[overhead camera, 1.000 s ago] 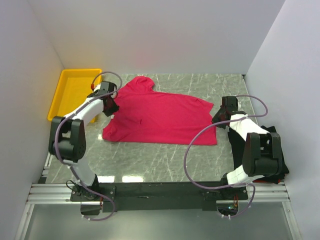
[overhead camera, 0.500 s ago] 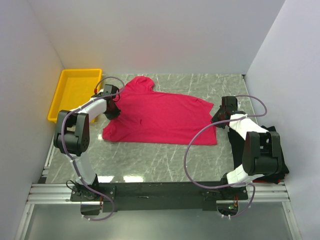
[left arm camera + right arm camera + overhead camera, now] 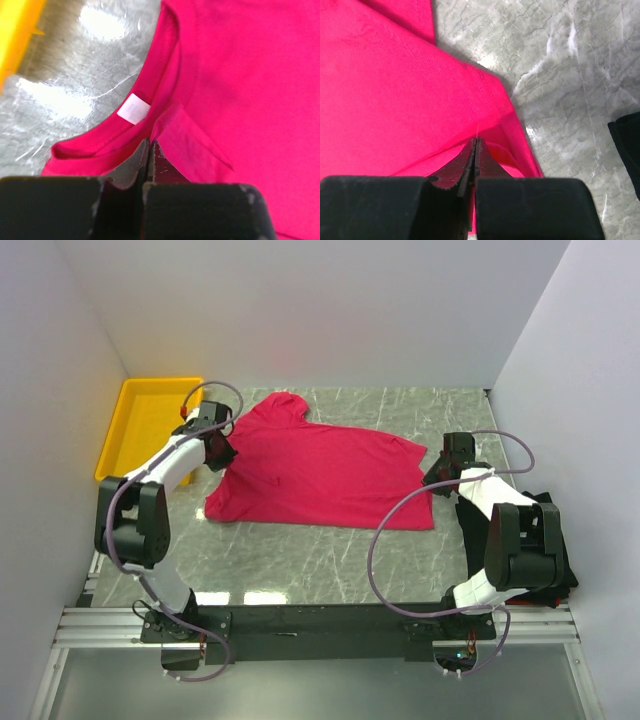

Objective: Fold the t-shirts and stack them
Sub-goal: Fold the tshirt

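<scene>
A crimson-pink t-shirt (image 3: 320, 475) lies spread flat on the marble table (image 3: 320, 560). My left gripper (image 3: 224, 454) sits at its left end, by the neck. In the left wrist view the gripper (image 3: 150, 143) is shut, pinching a raised fold of the pink t-shirt (image 3: 240, 75) just behind the collar with its white label (image 3: 133, 108). My right gripper (image 3: 433, 477) is at the shirt's right edge. In the right wrist view it (image 3: 476, 141) is shut on a lifted fold of the pink cloth (image 3: 385, 90) near a corner. A black t-shirt (image 3: 556, 585) lies bunched at the table's right edge, partly hidden by the right arm.
A yellow plastic tray (image 3: 140, 430) stands at the back left, close to my left arm, and its edge (image 3: 15, 35) shows in the left wrist view. White walls close in the back and both sides. A bit of black cloth (image 3: 627, 145) lies right of the right gripper.
My left gripper has closed onto the pink t-shirt at the collar, and its arm swung slightly in and back out. The right arm has not moved.
</scene>
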